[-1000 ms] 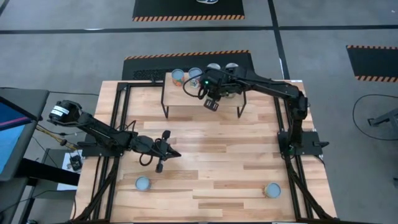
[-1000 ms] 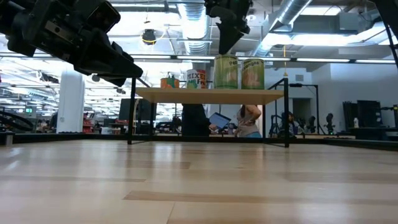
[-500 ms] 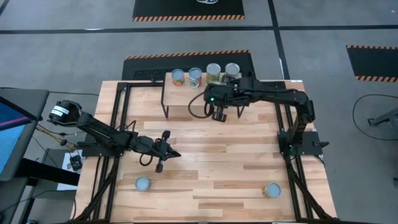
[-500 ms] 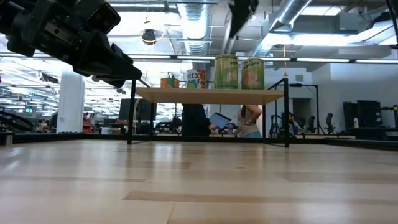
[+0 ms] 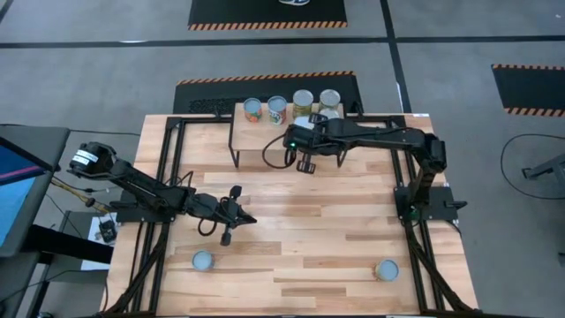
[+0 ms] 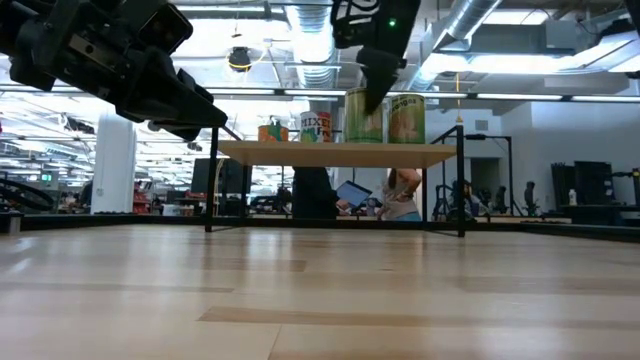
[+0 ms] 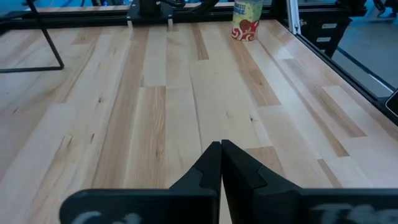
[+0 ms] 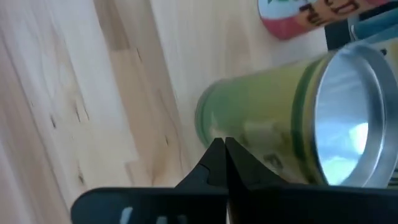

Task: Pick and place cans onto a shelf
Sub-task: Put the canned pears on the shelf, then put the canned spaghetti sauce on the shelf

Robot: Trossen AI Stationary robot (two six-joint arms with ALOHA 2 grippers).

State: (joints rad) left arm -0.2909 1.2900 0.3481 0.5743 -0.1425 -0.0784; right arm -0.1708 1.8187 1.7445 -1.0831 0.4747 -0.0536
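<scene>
Several cans stand on the shelf (image 5: 265, 143) along its far edge: two small ones (image 5: 253, 109) (image 5: 277, 109) and two taller green-labelled ones (image 5: 303, 102) (image 5: 330, 100). My right gripper (image 5: 306, 162) hovers shut and empty above the shelf's near edge. In the right wrist view its fingertips (image 8: 222, 144) point at a green can (image 8: 267, 124). Two more cans stand upright on the table near its front edge, one at the left (image 5: 202, 261) and one at the right (image 5: 386, 269). My left gripper (image 5: 250, 219) is shut and empty above the table's left half.
The shelf (image 6: 330, 153) stands on thin black legs (image 5: 237, 159) at the table's far middle. Black frame rails (image 5: 168, 177) run along the table's left and right sides. People sit in the room beyond the table (image 6: 400, 195). Bare wood lies between the arms.
My right gripper has drawn back from the cans toward the shelf's near edge and shut with nothing in it. It came down a little. All the cans stand where they were.
</scene>
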